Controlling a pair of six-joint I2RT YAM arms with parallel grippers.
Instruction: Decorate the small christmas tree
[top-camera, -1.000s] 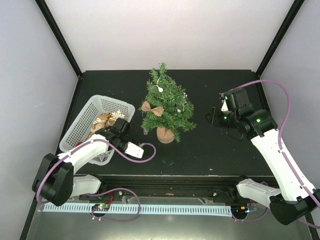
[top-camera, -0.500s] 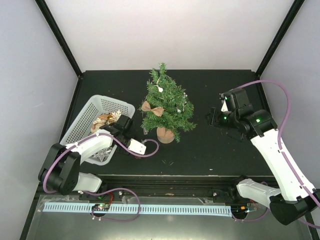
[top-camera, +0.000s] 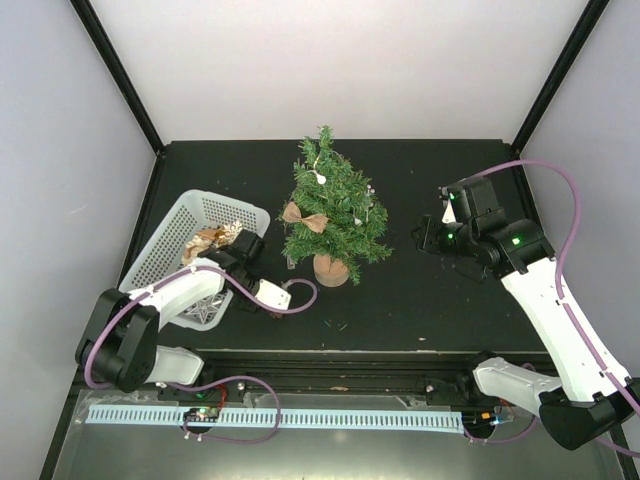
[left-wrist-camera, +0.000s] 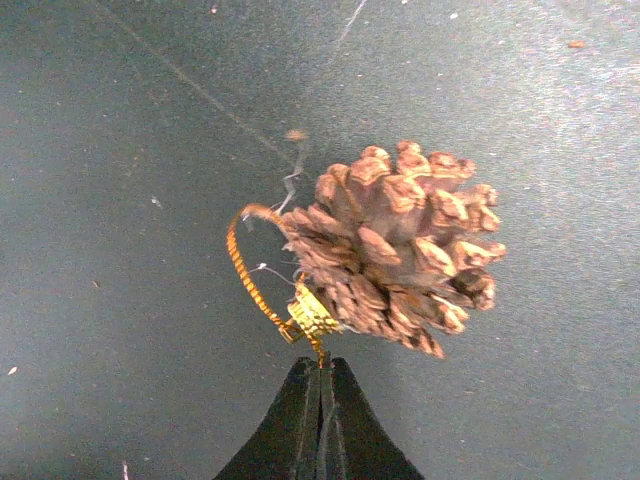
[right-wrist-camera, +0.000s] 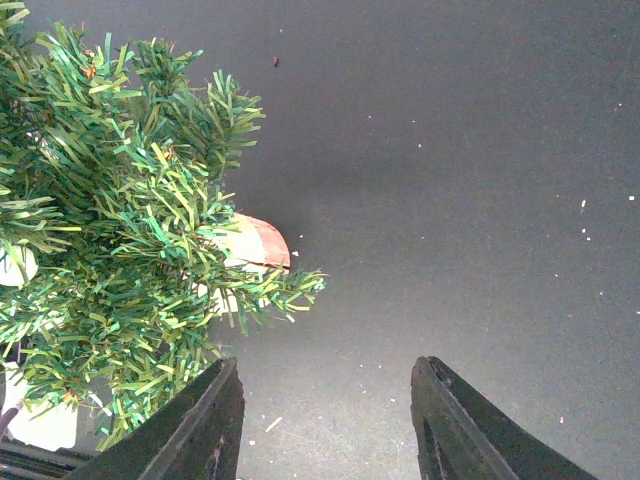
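Observation:
The small christmas tree (top-camera: 332, 210) stands mid-table on its tan wooden base (top-camera: 331, 269); its branches also fill the left of the right wrist view (right-wrist-camera: 120, 230). It carries a brown bow (top-camera: 304, 217) and small white ornaments (top-camera: 320, 178). My left gripper (left-wrist-camera: 321, 365) is shut on the gold wire loop (left-wrist-camera: 250, 275) of a brown pine cone (left-wrist-camera: 400, 245), held over bare table. Its wrist (top-camera: 258, 275) sits between the basket and the tree. My right gripper (right-wrist-camera: 325, 365) is open and empty, raised above the table, just right of the tree (top-camera: 425, 235).
A white mesh basket (top-camera: 165, 255) at the left holds more ornaments (top-camera: 215, 237). Small debris (top-camera: 338, 324) lies on the black table in front of the tree. Dark frame posts and pale walls surround the table.
My left arm has shifted slightly away from me beside the basket, still holding the pine cone. The right arm and the tree have not moved.

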